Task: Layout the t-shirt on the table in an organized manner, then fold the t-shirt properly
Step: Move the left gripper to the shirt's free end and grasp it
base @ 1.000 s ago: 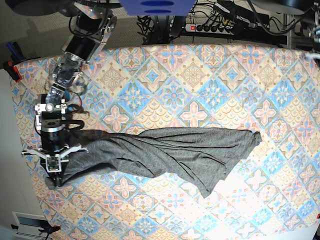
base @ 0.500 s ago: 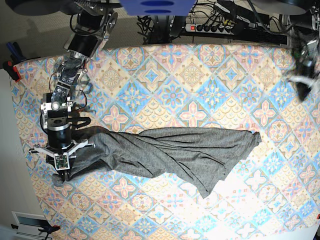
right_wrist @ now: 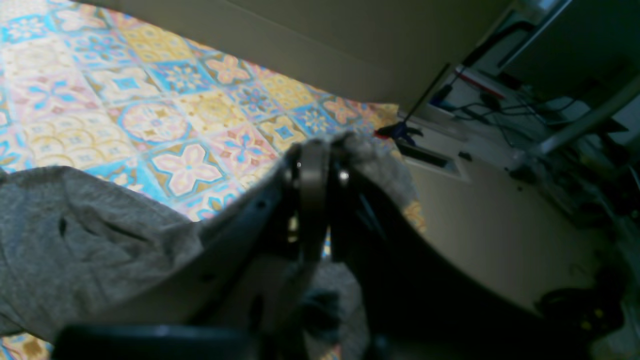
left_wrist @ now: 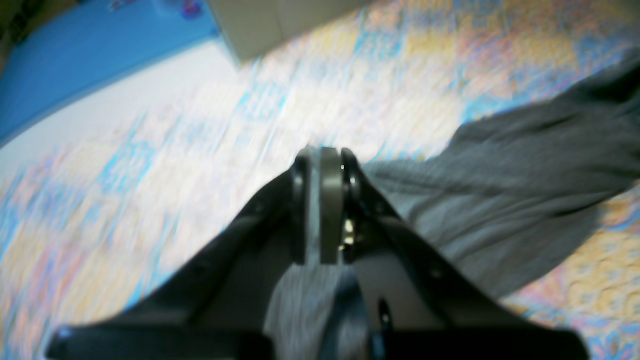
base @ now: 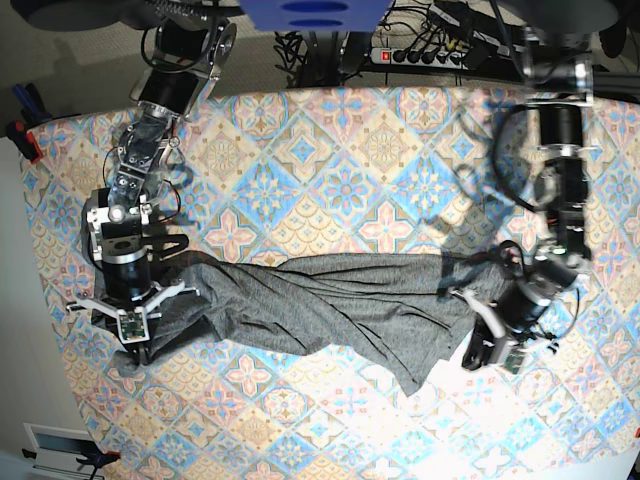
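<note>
Where right gripper (right_wrist: 320,150) pinches t-shirt (base: 330,305), fabric hides fingertips

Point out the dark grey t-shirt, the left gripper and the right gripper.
dark grey t-shirt (base: 330,300), base view, creased middle.
left gripper (left_wrist: 322,165), left wrist view, closed fingertips.
right gripper (right_wrist: 315,150), right wrist view, fingertips pinching fabric.

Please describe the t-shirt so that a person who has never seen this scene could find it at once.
Look at the wide table covered in pastel diamond tiles. Across its middle, between the two robot arms, lies the t-shirt: a long, rumpled strip of plain dark-grey fabric. It is the only dull, unpatterned thing on that colourful cloth.
</note>
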`<move>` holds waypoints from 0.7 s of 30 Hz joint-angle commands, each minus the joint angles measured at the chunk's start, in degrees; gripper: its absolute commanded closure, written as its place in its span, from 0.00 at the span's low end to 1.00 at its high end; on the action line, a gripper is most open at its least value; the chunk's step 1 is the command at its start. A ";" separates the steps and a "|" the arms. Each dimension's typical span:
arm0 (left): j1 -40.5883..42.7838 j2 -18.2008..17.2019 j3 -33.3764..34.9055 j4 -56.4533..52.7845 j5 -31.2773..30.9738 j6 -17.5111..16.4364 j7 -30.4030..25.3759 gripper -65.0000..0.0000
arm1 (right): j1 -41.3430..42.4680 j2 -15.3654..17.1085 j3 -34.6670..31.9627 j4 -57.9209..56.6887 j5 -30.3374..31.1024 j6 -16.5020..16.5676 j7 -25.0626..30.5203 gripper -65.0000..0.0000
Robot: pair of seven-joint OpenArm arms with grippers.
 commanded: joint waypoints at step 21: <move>-19.42 20.78 -0.88 -36.37 42.41 5.80 -7.18 0.63 | 0.88 0.86 0.46 0.91 0.71 -0.64 1.76 1.00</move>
